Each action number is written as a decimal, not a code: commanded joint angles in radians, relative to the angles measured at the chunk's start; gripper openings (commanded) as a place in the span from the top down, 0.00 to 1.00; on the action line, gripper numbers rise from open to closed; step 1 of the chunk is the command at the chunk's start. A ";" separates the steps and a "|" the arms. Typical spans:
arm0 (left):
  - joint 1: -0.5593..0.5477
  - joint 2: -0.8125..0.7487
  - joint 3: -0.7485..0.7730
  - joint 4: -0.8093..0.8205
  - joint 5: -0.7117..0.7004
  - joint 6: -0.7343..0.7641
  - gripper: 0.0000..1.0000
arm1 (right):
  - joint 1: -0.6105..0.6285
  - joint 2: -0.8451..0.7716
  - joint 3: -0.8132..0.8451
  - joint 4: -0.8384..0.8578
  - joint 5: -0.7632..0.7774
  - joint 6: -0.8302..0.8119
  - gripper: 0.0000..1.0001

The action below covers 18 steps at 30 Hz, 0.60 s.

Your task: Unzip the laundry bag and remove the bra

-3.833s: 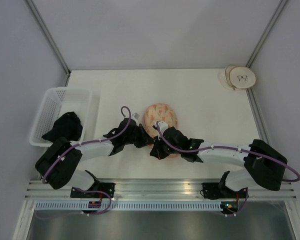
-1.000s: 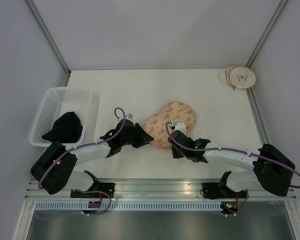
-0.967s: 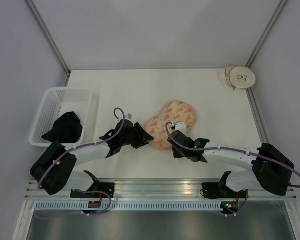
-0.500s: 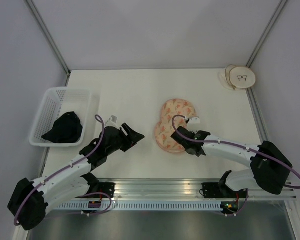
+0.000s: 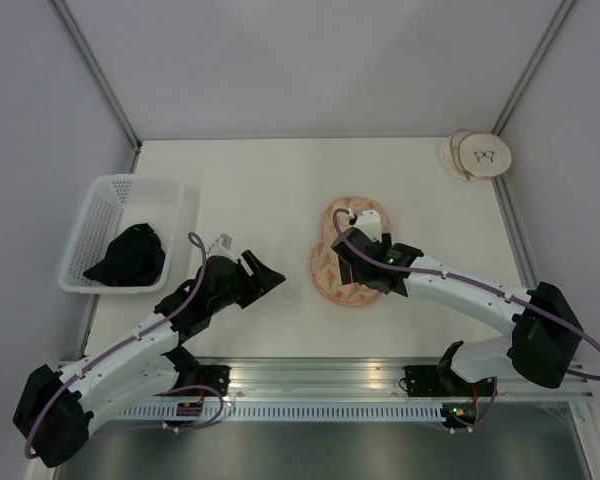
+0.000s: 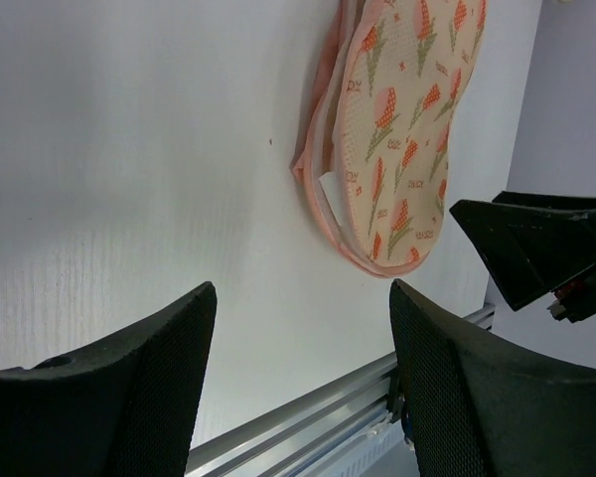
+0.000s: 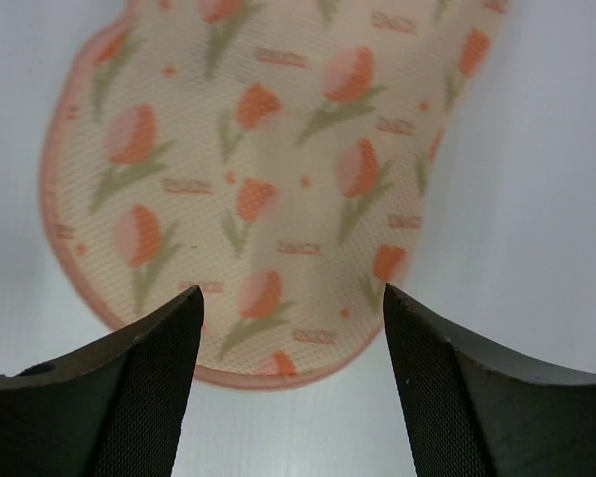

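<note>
Unzipping is judged the step in hand: the laundry bag [image 5: 326, 271] is laid flat, no bra seen, the right gripper [image 7: 290, 294] held spread above it, the left gripper [image 6: 300, 289] spread off to its left, so its zip pull must be pinched next.

The bag [image 6: 392, 139] lies on the white tabletop [image 6: 129, 149], upper right. The gripper [image 6: 300, 318] at the bottom is wide apart.

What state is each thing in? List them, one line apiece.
laundry bag: flat on the table, unheld, side edge seems parted.
left gripper: open, empty, clear of the bag.
right gripper: open, empty, over the bag.
bra: not in sight.
white basket: holds the black cloth.
</note>
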 commanded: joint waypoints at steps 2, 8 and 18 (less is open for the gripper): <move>0.002 -0.033 -0.005 -0.009 -0.014 0.035 0.25 | 0.050 0.111 0.141 0.152 -0.144 -0.152 0.21; 0.002 -0.076 -0.022 -0.029 -0.016 0.025 0.25 | 0.075 0.307 0.268 0.176 -0.161 -0.152 0.22; 0.002 -0.182 -0.034 -0.092 -0.056 0.015 0.25 | 0.078 0.516 0.392 0.060 -0.003 -0.092 0.36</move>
